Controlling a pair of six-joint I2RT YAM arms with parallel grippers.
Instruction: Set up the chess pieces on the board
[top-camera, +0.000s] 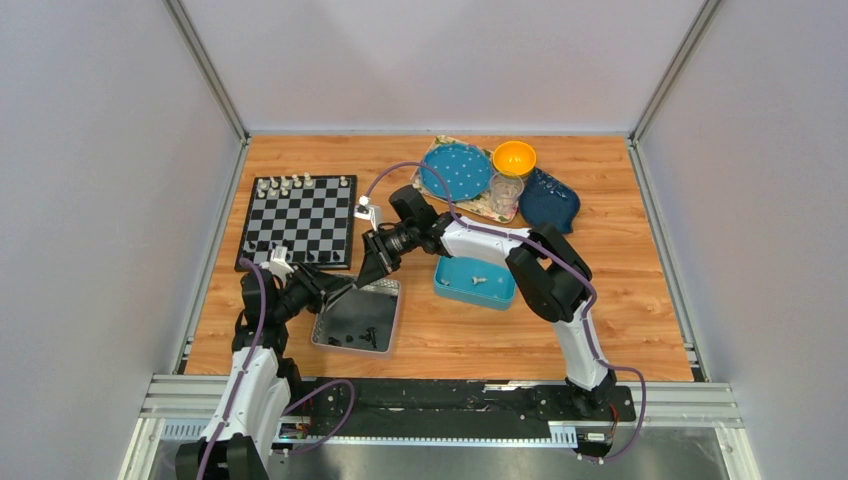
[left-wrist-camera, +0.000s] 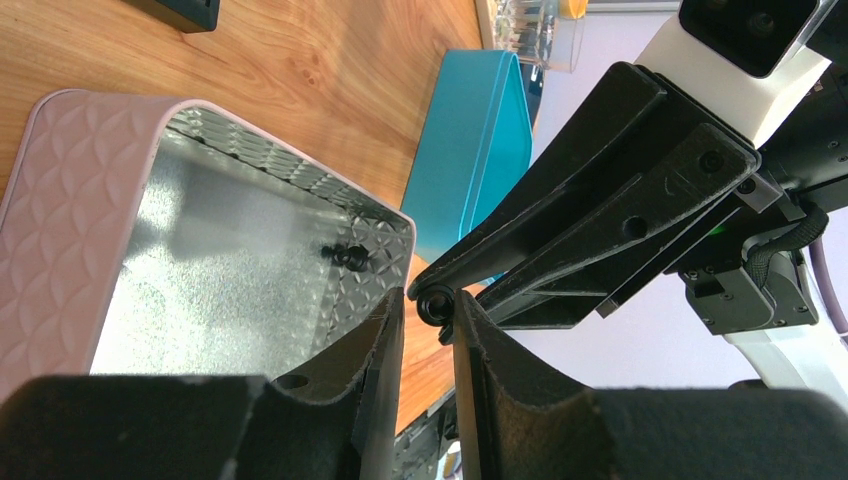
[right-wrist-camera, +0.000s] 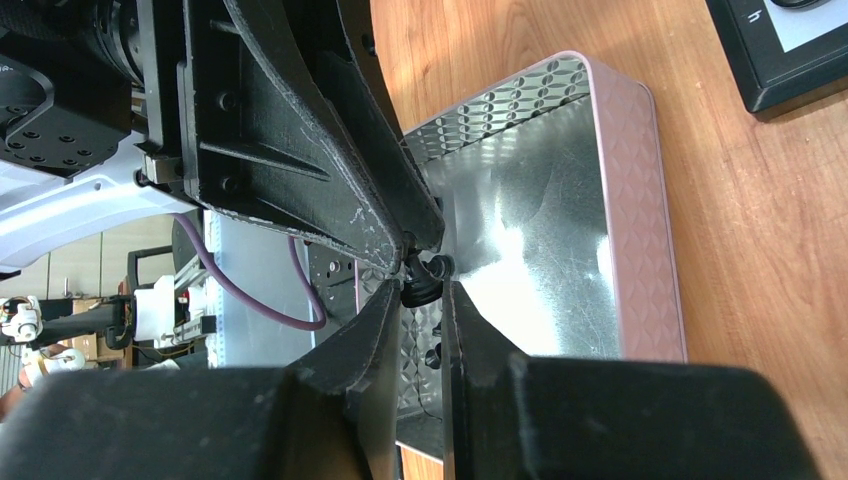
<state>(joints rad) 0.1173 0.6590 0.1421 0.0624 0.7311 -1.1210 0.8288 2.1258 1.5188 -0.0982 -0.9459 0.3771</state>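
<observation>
Right wrist view, right gripper (right-wrist-camera: 421, 296) pinching black chess piece (right-wrist-camera: 424, 272)

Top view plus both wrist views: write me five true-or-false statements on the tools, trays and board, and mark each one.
1. The right tool grips a black chess piece. True.
2. The silver tray holds nothing. False: a loose black piece lies in it.
3. White pieces stand along the far row of the board. True.
4. The blue tray sits on the board. False: it rests on the table, right of the silver tray.
5. The left tool hovers over the board. False: its tips meet the right tool at the silver tray.
</observation>
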